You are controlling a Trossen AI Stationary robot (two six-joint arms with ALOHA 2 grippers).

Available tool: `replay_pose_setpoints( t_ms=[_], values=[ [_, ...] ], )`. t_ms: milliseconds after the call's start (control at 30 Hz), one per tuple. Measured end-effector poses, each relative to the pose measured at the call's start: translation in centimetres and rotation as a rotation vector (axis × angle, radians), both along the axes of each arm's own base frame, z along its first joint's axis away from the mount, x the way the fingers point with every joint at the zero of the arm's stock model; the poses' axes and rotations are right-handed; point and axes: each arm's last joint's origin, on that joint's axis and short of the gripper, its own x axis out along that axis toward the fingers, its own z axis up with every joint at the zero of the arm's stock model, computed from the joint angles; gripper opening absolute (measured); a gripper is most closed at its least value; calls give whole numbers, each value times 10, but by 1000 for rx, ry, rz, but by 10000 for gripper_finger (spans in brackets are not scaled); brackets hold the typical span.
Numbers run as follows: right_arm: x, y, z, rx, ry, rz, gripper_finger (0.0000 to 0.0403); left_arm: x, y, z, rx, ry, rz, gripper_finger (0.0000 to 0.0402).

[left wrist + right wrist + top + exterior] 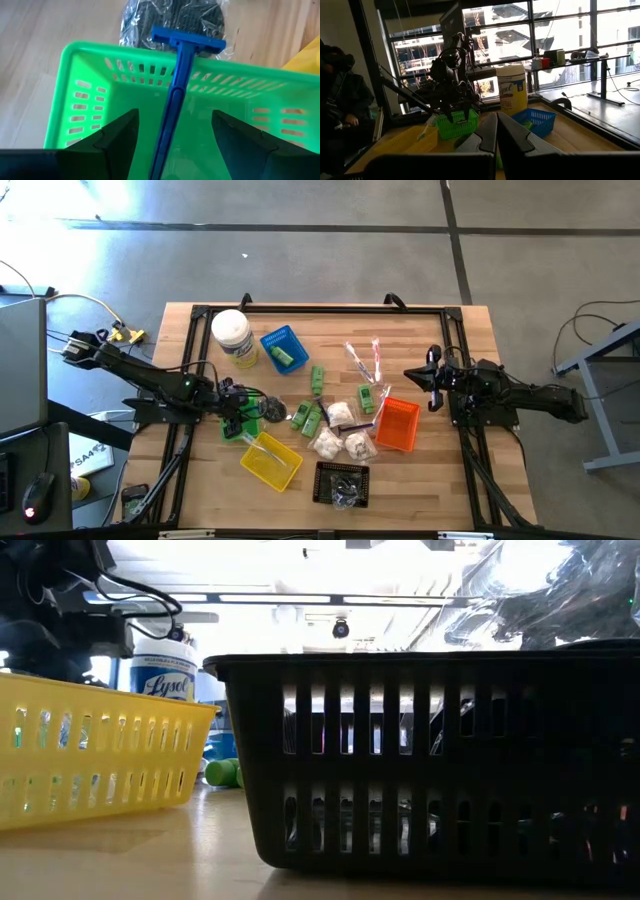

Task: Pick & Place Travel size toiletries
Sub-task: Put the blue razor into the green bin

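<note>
The left gripper [172, 145], fingers spread and gripping nothing, hovers over the green basket [80, 75] at centre-left of the high view. A blue razor [175, 95] stands propped between its fingers, head resting on the basket's far rim. The right gripper [496, 131], clenched empty, waits at the table's right.

In the low view, a black basket [430, 760] fills most of the picture and runs off the right edge, hiding the surface behind it. The blue razor's [175, 90] handle end is cut off in the left wrist view. From above, the small items in the black basket [342, 483] are too small to identify.
</note>
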Motion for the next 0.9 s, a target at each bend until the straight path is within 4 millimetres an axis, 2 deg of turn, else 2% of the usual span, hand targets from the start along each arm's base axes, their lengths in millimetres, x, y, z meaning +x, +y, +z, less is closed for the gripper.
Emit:
replay_pose_setpoints(
  t_ms=[100,233,733,800,900],
  values=[
    [0,0,0,-1,-4,0,4,0,0,0,3,-1,9,241],
    [0,0,1,-1,-8,0,4,0,1,0,21,-7,20,210],
    [0,0,1,10,-9,3,4,0,1,1,26,-14,38,20],
    [0,0,1,10,-9,3,4,0,1,1,23,-16,40,14],
    [0,0,1,10,-8,6,4,0,1,3,17,-15,48,27]
  ],
)
